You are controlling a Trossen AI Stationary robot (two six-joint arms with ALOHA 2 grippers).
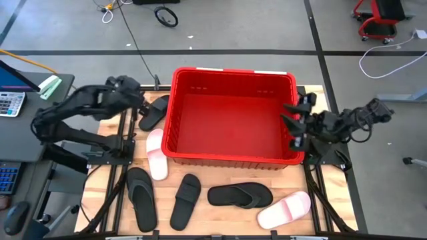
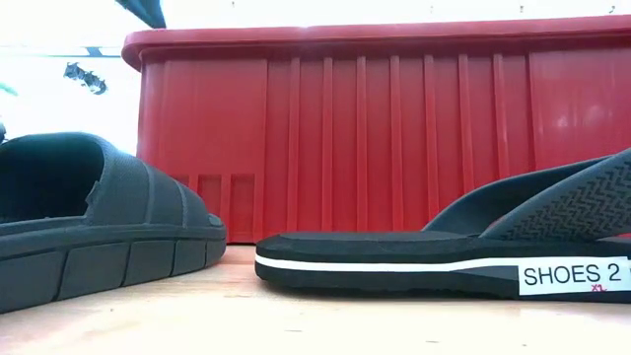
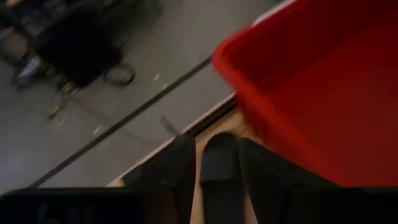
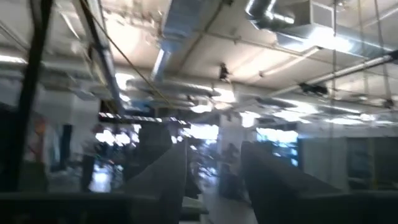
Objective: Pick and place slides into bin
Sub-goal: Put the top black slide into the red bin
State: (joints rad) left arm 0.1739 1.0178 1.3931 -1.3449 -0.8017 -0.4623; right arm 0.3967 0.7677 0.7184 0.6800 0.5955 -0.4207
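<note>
L gripper (image 1: 141, 105) fingers apart above black slide (image 1: 154, 112) at bin (image 1: 175, 113) 9 o'clock, slide's length toward 1 o'clock, R gripper (image 1: 293, 124) open, empty, at bin's 3 o'clock rim.

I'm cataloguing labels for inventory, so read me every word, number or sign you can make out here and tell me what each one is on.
"SHOES 2": on a white label stuck to the sole edge of the black thong sandal, seen in the low view. A tiny red mark under the label's text is too small to read.
No other text is readable; the calculator keys at the table's left in the high view are too small to read.
</note>
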